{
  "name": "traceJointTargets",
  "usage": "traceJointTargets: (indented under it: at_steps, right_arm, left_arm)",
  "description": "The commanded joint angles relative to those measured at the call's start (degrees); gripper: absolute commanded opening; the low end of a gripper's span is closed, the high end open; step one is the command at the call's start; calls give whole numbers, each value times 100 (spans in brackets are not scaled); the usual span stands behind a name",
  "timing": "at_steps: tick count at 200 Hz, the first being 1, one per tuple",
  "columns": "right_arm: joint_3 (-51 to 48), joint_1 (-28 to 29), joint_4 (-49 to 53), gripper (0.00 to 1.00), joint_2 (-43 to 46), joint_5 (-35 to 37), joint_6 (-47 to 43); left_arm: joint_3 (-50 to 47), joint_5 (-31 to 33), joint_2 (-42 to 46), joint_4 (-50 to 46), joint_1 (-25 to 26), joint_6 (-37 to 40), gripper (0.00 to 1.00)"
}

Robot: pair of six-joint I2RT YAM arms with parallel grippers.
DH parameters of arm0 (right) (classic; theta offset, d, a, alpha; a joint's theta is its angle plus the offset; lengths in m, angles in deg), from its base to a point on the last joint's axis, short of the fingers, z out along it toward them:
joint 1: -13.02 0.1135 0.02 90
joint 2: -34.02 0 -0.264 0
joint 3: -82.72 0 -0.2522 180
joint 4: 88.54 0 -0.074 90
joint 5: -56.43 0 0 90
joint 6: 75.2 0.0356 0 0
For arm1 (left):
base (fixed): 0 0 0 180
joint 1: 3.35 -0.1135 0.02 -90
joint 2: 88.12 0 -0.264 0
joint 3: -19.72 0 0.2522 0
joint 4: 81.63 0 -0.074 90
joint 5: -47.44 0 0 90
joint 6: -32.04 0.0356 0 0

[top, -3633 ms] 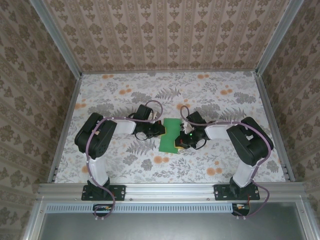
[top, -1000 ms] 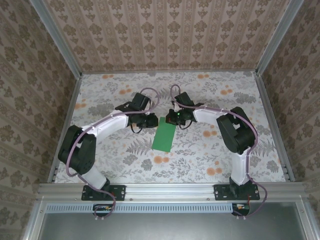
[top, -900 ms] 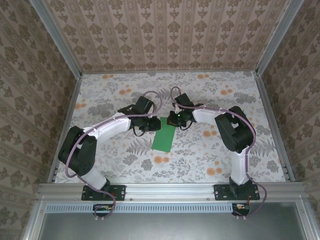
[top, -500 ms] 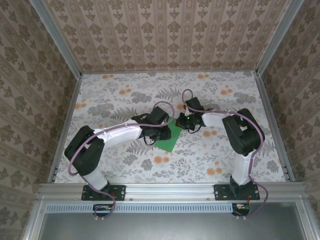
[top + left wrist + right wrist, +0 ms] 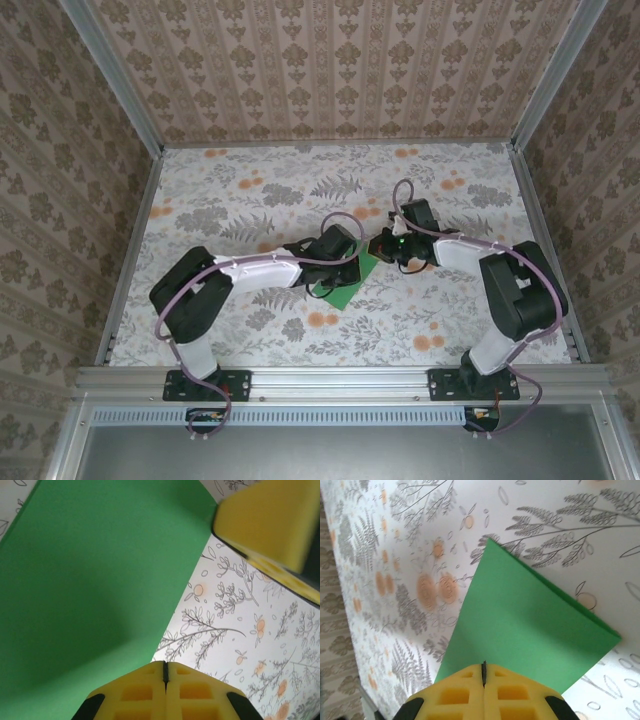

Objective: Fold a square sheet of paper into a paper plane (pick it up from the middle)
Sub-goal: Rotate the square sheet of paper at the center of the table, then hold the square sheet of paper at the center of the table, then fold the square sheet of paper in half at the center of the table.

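Green paper (image 5: 520, 620) in right jaws; left jaws closed at edge.

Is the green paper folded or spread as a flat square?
Folded, it seems: in the right wrist view the green paper is an oblong, not square, with a doubled edge.
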Motion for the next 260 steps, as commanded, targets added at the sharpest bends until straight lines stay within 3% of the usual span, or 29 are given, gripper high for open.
traceJointTargets:
  at_steps: [1, 37, 66, 179, 260]
  right_arm:
    - [-233, 9, 86, 0, -11, -530, -229]
    - [-356, 13, -41, 0, -286, -754, -232]
    - [-312, 56, -64, 0, -498, -847, -296]
    - [-13, 160, 287, 0, -977, -371, -561]
    - [709, -543, 439, 0, -1445, -156, -705]
  left_arm:
    - [-111, 23, -195, 413, 14, -403, 0]
    - [-464, -153, -414, 1262, 27, -899, 0]
    - [-509, -204, -488, 1388, 3, -934, 0]
    - [-558, -87, -541, 715, -5, -995, 0]
    - [-867, -169, -585, 125, -19, -1413, 0]
